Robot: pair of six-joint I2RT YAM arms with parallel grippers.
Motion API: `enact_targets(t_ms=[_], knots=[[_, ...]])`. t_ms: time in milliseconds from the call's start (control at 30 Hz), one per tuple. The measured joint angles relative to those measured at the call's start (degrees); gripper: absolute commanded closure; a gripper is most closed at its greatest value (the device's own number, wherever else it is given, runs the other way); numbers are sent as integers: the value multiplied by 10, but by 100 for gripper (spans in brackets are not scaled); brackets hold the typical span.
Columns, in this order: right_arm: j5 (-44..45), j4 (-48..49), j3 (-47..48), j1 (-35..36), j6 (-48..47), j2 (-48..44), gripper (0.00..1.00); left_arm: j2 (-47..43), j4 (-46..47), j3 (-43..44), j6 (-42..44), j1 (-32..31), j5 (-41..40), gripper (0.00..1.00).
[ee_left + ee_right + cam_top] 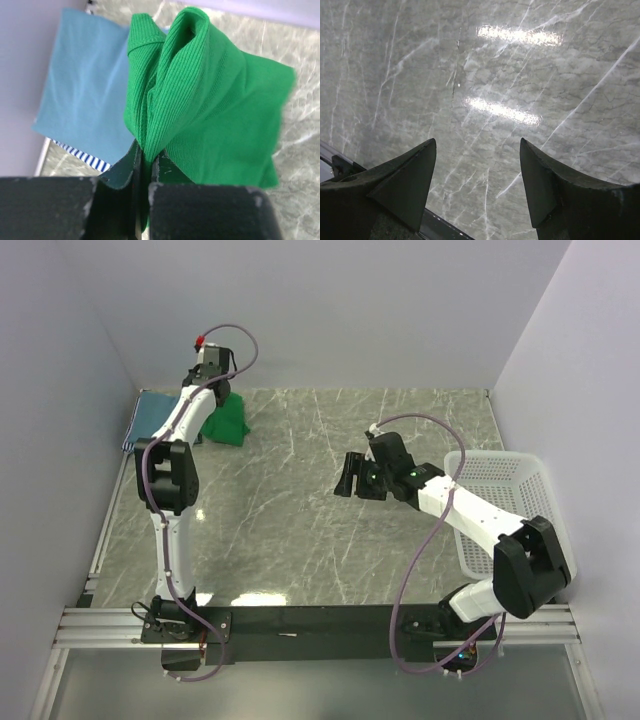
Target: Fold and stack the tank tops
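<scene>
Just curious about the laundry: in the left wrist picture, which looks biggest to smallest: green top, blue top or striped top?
1. green top, though nearness to the camera inflates it.
2. blue top.
3. striped top, only an edge peeking from under the blue top.

The green tank top (210, 100) is bright and plain. The teal-blue tank top (85, 95) is plain; the striped tank top (87, 159) is navy and white. The bench (470, 75) is grey marble with white veins. The mesh basket (490, 472) is white. The left gripper (146, 160) and right gripper (477, 170) are black.
</scene>
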Motion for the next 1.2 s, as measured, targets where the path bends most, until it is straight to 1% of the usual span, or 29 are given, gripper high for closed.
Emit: enact_targets(t_ms=[300, 667, 1000, 1200], knots=[[-12, 1, 7, 0, -6, 26, 26, 0, 1, 20, 31, 10, 0, 100], [-19, 1, 18, 0, -8, 35, 26, 0, -1, 30, 43, 26, 13, 100], [-19, 1, 19, 1, -8, 46, 26, -3, 0, 30, 29, 63, 78, 100], [-19, 1, 21, 2, -8, 55, 26, -21, 3, 23, 15, 80, 123, 100]])
